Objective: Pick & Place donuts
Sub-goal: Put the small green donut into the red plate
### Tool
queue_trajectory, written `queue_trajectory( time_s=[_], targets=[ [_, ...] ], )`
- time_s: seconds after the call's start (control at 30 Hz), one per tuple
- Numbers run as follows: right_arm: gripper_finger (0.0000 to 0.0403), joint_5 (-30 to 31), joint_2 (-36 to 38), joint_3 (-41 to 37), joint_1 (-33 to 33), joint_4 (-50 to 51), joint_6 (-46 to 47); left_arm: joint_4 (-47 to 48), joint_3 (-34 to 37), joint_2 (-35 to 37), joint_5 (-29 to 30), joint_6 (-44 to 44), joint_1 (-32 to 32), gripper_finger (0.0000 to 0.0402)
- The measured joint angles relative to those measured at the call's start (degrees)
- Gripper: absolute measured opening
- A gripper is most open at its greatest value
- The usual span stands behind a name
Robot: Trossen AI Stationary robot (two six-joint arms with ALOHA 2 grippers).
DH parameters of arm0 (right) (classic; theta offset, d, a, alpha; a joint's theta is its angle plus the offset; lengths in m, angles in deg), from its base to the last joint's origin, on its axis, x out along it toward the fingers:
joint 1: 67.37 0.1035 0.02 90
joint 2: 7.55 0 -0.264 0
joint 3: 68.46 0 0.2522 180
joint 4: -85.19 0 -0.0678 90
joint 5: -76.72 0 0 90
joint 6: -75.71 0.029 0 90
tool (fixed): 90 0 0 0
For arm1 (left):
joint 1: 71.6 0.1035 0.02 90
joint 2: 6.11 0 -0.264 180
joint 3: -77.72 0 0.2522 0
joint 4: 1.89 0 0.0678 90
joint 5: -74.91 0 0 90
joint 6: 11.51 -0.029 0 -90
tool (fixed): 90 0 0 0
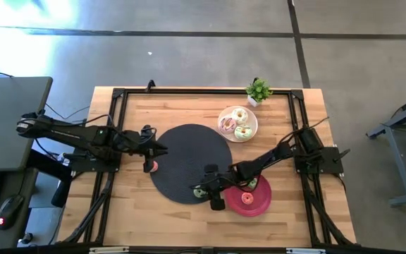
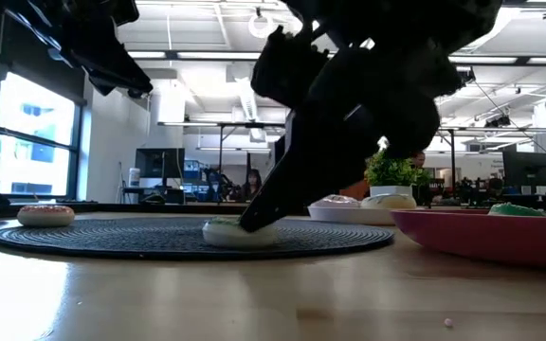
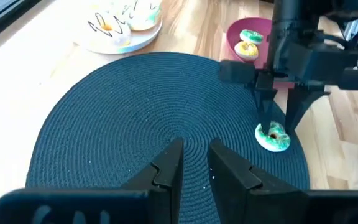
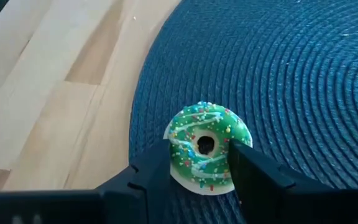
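Observation:
A green-iced, sprinkled donut (image 4: pixel 205 134) lies flat on the black round mat (image 1: pixel 189 152), near the mat's near edge. My right gripper (image 1: pixel 203 188) has come down on it from the right, one finger on either side. A pink donut (image 1: pixel 154 166) rests on the mat's left edge. My left gripper (image 1: pixel 162 148) hovers above that edge, narrowly open and holding nothing (image 3: pixel 194 163). Three larger donuts sit on the white plate (image 1: pixel 225 132). Small donuts (image 3: pixel 248 45) lie in the pink-red plate (image 1: pixel 256 204). My right gripper is closing on the green donut across its ring, one finger (image 4: pixel 157 165) at one side and the other finger (image 4: pixel 247 168) at the opposite side. The fingers slant down from the table's right. The donut lies flat with its underside (image 2: pixel 240 239) on the mat.
A small potted plant (image 1: pixel 259 90) stands at the far edge beside the white plate. The pink-red plate sits close to my right arm, near the table's near edge. Bare wood (image 1: pixel 132 212) shows left of the mat and in front of it.

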Motion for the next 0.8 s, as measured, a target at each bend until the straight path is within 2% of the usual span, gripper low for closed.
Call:
queue_trajectory(
  time_s=[0.47, 0.6, 0.7, 0.8],
  targets=[
    [0.0129, -2.4, -0.9, -0.1, 1.8, -1.6, -4.7, -0.1, 0.0, -0.1, 0.0, 0.0, 0.0, 0.0069],
    [0.0123, 0.5, -0.9, -0.1, 1.8, 0.4, -5.6, -0.1, 0.0, -0.1, 0.0, 0.0, 0.0, 0.0069],
    [0.0097, 3.2, -0.8, -0.1, 1.7, 0.3, -7.6, -0.1, 0.0, -0.1, 0.0, 0.0, 0.0, 0.0069],
    [0.0053, 3.5, -0.8, -0.1, 1.0, 0.0, -7.3, 0.0, 0.0, -0.1, -0.1, 0.0, 0.0, 0.0069]
  ],
)
